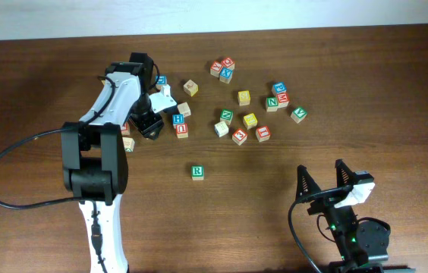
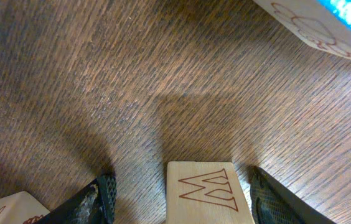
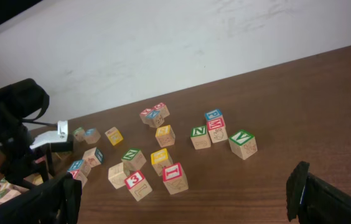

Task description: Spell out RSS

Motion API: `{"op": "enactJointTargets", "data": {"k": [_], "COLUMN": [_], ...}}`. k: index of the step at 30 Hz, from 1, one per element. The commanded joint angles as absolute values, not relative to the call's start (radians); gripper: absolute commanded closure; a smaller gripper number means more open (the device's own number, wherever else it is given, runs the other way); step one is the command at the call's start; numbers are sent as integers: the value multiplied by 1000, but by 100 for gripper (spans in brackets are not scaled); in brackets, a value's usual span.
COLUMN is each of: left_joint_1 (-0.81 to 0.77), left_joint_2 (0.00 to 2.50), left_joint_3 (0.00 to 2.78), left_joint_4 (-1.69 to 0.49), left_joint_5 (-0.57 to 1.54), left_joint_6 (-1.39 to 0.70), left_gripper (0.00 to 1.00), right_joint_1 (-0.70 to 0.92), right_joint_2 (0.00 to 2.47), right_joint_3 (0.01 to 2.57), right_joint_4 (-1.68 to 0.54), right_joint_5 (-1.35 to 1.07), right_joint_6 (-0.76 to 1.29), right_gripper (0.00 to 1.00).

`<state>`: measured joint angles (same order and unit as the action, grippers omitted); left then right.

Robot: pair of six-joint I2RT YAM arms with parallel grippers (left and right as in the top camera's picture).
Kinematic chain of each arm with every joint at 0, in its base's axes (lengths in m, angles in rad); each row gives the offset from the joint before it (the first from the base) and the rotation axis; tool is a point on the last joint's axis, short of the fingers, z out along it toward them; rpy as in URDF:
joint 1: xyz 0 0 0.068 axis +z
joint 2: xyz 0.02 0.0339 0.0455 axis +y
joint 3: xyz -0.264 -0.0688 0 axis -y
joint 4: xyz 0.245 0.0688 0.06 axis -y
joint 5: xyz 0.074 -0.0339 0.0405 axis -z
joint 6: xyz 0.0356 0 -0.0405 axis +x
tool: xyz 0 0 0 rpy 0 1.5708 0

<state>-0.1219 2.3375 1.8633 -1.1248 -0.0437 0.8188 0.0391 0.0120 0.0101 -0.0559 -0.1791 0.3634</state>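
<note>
The green-edged R cube lies alone on the table, in front of the scattered pile. Two yellow-edged cubes sit in the pile; the nearer one also shows in the right wrist view. My left gripper is down at the pile's left end. Its jaws are open around a pale cube with a brown outlined letter like a W, a gap on each side. My right gripper stands open and empty near the front right.
Green N, V and other green cubes, red 3 and I cubes, and blue cubes lie mixed in the pile. More cubes crowd the left arm. A blue-edged cube lies just beyond the left gripper.
</note>
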Motion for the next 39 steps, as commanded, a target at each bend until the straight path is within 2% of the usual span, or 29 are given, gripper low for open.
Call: {"op": "enactJointTargets", "data": {"k": [1, 9, 11, 12, 16, 18, 21, 27, 28, 29, 30, 32, 33, 36, 37, 39], "left_joint_1": [-117, -117, -117, -117, -117, -117, -117, -117, -117, -117, -117, -117, -117, -117, -117, -117], "left_joint_2": [2357, 2357, 2357, 2357, 2357, 2357, 2357, 2357, 2357, 2357, 2357, 2357, 2357, 2357, 2357, 2357], "left_joint_3": [1831, 1831, 1831, 1831, 1831, 1831, 1831, 1831, 1831, 1831, 1831, 1831, 1831, 1831, 1831, 1831], "left_joint_4": [-1111, -1145, -1146, -1146, -1148, -1155, -1157, -1169, -1172, -1172, -1172, -1174, -1182, -1198, -1198, -1200], "left_joint_5": [-15, -23, -23, -23, -22, -22, -22, -20, -17, -15, -15, -16, -16, -23, -23, -23], "left_joint_6": [801, 801, 798, 797, 771, 771, 750, 723, 709, 687, 688, 688, 688, 688, 688, 688], "left_gripper": [39, 40, 52, 54, 56, 63, 66, 58, 50, 32, 18, 12, 1, 1, 11, 23], "right_joint_1": [46, 46, 46, 46, 46, 46, 46, 46, 46, 46, 46, 46, 46, 46, 46, 46], "right_joint_2": [9, 9, 9, 9, 9, 9, 9, 9, 9, 9, 9, 9, 9, 9, 9, 9], "right_joint_3": [6, 6, 6, 6, 6, 6, 6, 6, 6, 6, 6, 6, 6, 6, 6, 6], "right_joint_4": [-61, -61, -61, -61, -61, -61, -61, -60, -61, -61, -61, -61, -61, -61, -61, -61], "right_joint_5": [-195, -195, -195, -195, -195, -195, -195, -195, -195, -195, -195, -195, -195, -195, -195, -195], "right_joint_6": [364, 364, 364, 364, 364, 364, 364, 364, 364, 364, 364, 364, 364, 364, 364, 364], "right_gripper": [2, 2, 2, 2, 2, 2, 2, 2, 2, 2, 2, 2, 2, 2, 2, 2]}}
